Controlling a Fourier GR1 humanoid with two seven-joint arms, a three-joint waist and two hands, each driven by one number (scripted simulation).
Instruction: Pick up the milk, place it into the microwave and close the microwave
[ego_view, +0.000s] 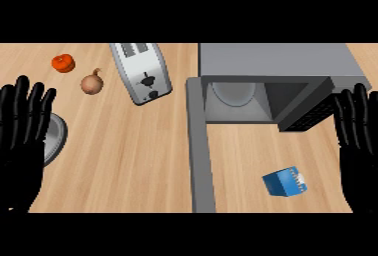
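Both hands — left hand (22, 130), right hand (358, 135) — fingers straight, holding nothing. Milk (286, 182) lies on desk (133, 165), before the open microwave (273, 62). Judgement: right hand nearer — close fingers round carton's sides.

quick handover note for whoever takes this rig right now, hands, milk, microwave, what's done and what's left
Left hand: open, resting at the left edge, holding nothing.
Right hand: open, resting at the right edge, holding nothing.
Milk: blue carton on the counter, in front of the microwave, nearer the right hand.
Microwave door: open, cavity free apart from its turntable plate.
Done: nothing yet.
Left: pick up milk, put it inside, close the door.
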